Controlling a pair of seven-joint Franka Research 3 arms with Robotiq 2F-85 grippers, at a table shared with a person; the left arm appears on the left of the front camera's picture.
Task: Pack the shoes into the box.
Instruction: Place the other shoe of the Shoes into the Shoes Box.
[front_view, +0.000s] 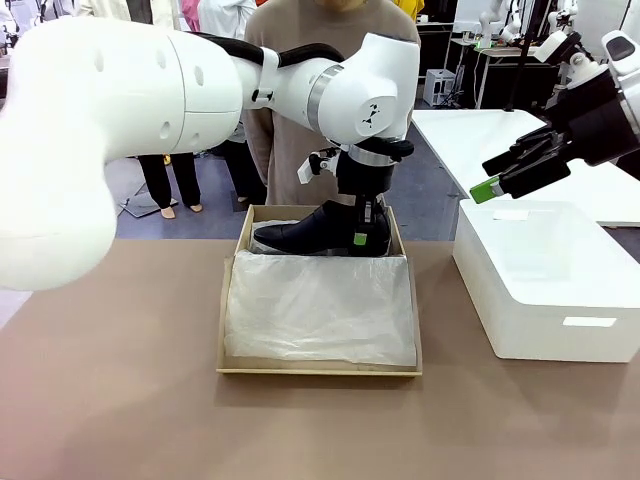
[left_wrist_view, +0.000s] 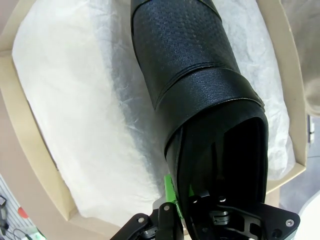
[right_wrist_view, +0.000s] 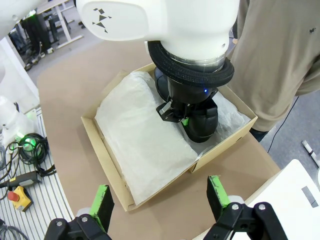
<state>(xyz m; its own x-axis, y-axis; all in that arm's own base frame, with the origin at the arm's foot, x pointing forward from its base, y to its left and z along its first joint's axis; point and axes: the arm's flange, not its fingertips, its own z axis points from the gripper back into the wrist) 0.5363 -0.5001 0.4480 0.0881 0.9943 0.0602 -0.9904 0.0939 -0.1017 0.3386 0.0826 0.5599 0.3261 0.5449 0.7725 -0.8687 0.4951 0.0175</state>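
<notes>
Brown counter (front_view: 120, 420) is seen spanning the whole near side. White left arm (front_view: 120, 110) is seen reaching in from the left and across the middle, bent down over the far half of the counter. A person (front_view: 290, 140) in a beige top is seen standing at the far edge, right behind the arm. A white box (front_view: 560, 290) is set at the right edge of the counter, open on top. The tan cardboard box (front_view: 228, 300) is placed mid-counter, toward the far edge, just beside the white box but apart from it. White tissue paper (front_view: 320, 310) is spread inside it, covering the near part. One black shoe (front_view: 300, 232) is held in the far part of the cardboard box, over the tissue, toe toward the counter's left edge; whether the sole is touching the lining cannot be told. Left tool (front_view: 370, 238) is clenched on the shoe's heel end, one finger inside the opening and the green pad outside. Right tool (right_wrist_view: 160, 197) is released, jaws spread wide with nothing between them, hung above the far left corner of the white box.
</notes>
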